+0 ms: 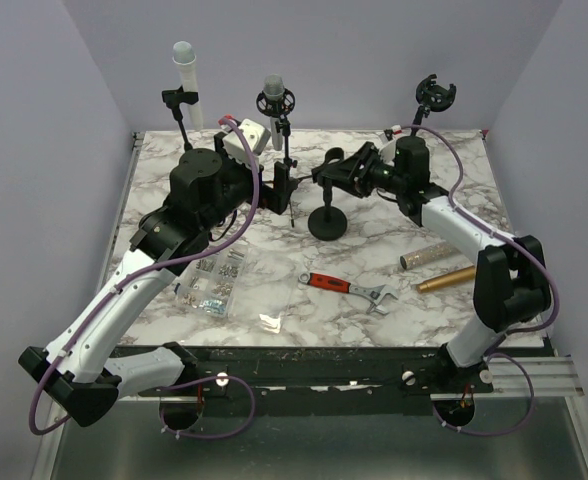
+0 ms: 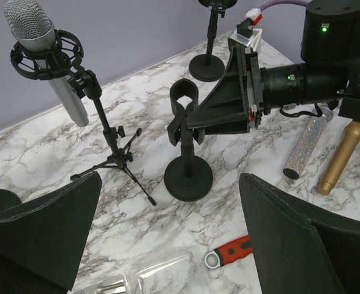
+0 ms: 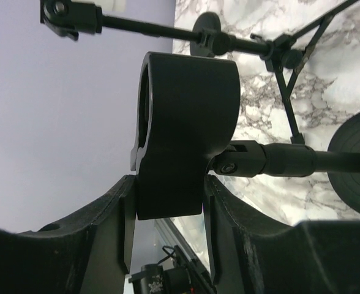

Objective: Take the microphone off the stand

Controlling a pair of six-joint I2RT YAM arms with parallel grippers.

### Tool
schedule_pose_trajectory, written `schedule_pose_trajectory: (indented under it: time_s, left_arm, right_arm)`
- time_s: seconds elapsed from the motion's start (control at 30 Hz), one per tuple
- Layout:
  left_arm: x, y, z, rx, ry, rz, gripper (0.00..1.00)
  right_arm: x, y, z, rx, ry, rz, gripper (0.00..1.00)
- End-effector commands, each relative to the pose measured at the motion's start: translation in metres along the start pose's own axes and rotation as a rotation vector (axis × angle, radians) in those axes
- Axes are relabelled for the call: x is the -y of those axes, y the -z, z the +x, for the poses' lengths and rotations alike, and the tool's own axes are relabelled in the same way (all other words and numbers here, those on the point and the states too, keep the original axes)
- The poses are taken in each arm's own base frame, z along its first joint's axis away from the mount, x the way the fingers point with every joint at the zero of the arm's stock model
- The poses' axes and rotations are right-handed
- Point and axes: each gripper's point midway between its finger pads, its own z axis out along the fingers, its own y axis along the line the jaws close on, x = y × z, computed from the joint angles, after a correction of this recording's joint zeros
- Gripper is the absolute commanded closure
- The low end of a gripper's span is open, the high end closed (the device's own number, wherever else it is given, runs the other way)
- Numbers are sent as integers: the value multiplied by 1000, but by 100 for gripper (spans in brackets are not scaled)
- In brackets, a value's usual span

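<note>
A silver microphone [image 1: 273, 91] sits in a black shock mount on a tripod stand [image 1: 287, 165] at the back centre; the left wrist view shows it [image 2: 32, 26] upright in the mount [image 2: 47, 58]. A round-base stand [image 1: 327, 222] carries an empty black clip [image 3: 186, 128]. My right gripper [image 3: 168, 202] is shut on that clip from the right [image 1: 328, 172], and it also shows in the left wrist view [image 2: 224, 105]. My left gripper [image 2: 168, 245] is open and empty, just in front of the tripod stand [image 1: 277, 188], above the table.
A gold microphone [image 1: 447, 279] and a glittery silver one [image 1: 429, 254] lie at the right. A red-handled wrench [image 1: 349, 288], a clear box of screws [image 1: 212, 285] and a small bag [image 1: 272, 321] lie in front. Two more stands [image 1: 434, 95] [image 1: 179, 100] and a white tube [image 1: 186, 75] stand at the back.
</note>
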Motion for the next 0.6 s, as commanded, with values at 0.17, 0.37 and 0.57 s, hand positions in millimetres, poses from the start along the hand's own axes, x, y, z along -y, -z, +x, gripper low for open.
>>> schedule_pose_trajectory:
  time_s: [0.17,0.37,0.57]
  left_arm:
    - [-2,6,-9,38,-14,-23,1]
    - [-1,6,-9,38,-14,-22,1]
    - [-1,4,-7,32,-20,-22,1]
  right_arm:
    - [42,-25,-75,189,18,132,99]
    - [53,-36,-130,272,9,86,99]
    - [66,-46,-182,359,-10,48,99]
